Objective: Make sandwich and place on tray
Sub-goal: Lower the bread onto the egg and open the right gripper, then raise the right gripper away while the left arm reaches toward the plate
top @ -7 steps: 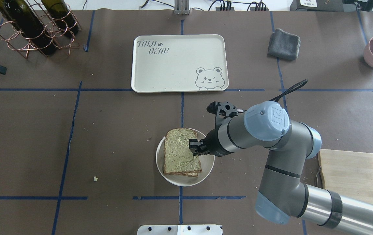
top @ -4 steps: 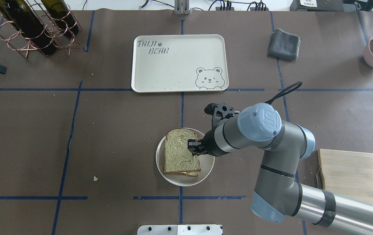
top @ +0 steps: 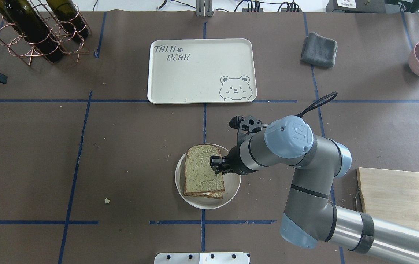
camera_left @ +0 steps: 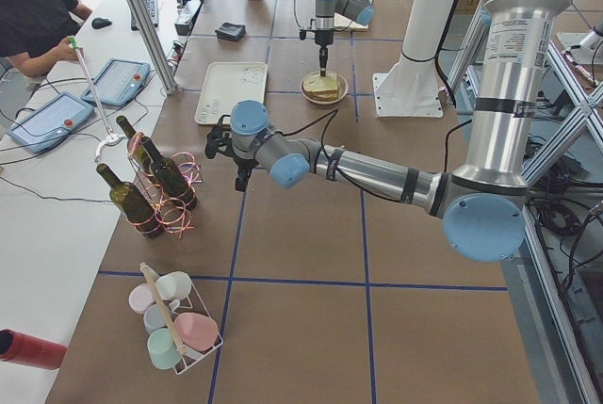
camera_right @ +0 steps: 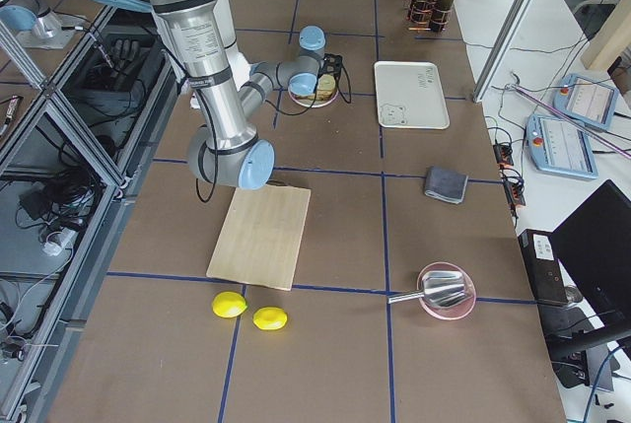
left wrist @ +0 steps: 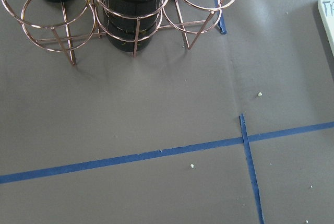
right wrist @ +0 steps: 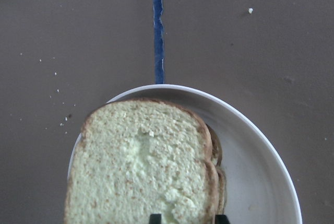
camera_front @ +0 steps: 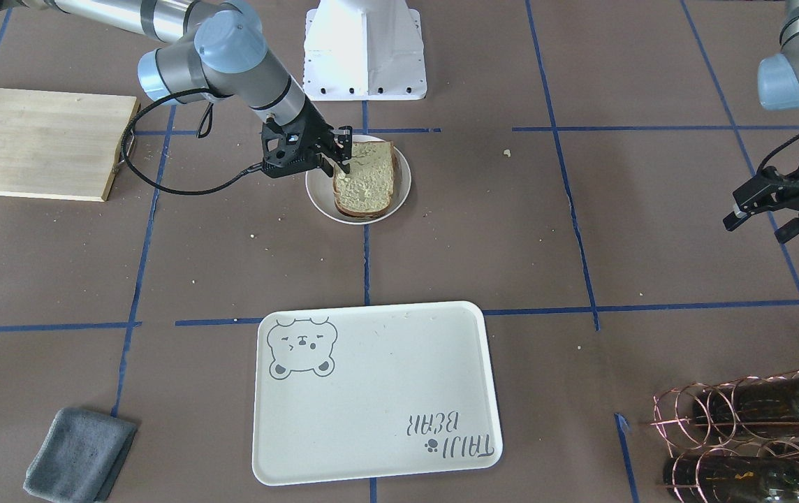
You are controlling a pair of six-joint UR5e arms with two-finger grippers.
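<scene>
Plate (top: 231, 187): the landmark, nearest the robot's base and on the centre tape line.
Sandwich (top: 202, 170): lies on the plate, two slices stacked with the top one slightly askew of the lower. No egg shows from above. A pale sliver at the near edge is too thin to name. Not yet on the tray.
Right gripper (top: 214, 165): at the plate's right side, tilted in over the sandwich's right crust. Its jaws stand a narrow gap apart, one finger over the top slice and the other outside the crust above bare plate. This looks like a stance for squaring the stack or taking it by the edge. Whether it presses the bread cannot be told.
Cutting board (top: 400, 194): well to the right of the plate, out of the arm's working path.
Left gripper (camera_front: 756, 229): far to the left of the plate, jaws spread wide and holding nothing. Probably parked clear while the other arm works.
Tray (top: 195, 73): beyond the plate on the same tape line, with nothing on it, so the carry is a straight run outward.
Grey towel (top: 319, 49): beyond the plate and to its right.
Wine rack (top: 37, 33): far from the plate, beyond it and to its left, with dark bottles standing in copper rings.
</scene>
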